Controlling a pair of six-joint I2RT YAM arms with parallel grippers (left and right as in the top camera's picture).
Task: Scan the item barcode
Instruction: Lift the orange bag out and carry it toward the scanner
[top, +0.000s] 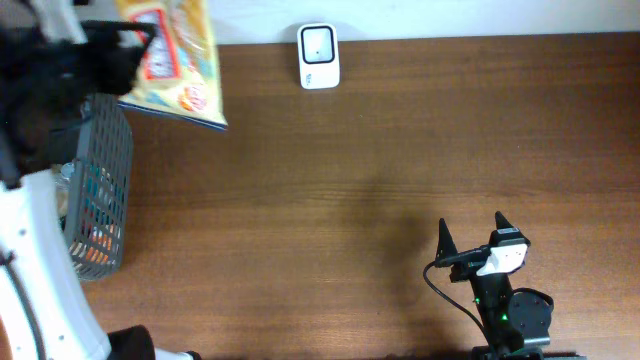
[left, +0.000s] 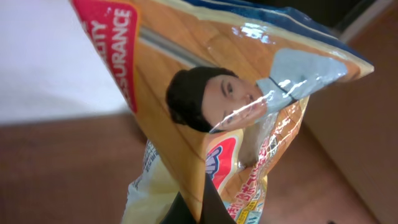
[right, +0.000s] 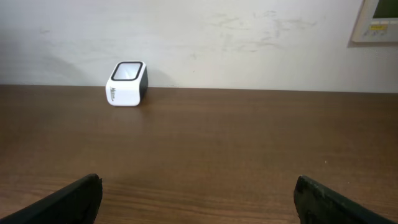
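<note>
My left gripper (top: 135, 40) is clamped on the bag (top: 178, 62), holding it high by the basket (top: 108, 170), left of the scanner (top: 319, 56), ready to present its barcode, I judge, while my right gripper (top: 471, 224) sits spread wide, well clear.

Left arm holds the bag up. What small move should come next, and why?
Probably swing the snack bag rightward toward the scanner: the left gripper is shut on it, but it hangs near the basket, well left of the scanner.
</note>
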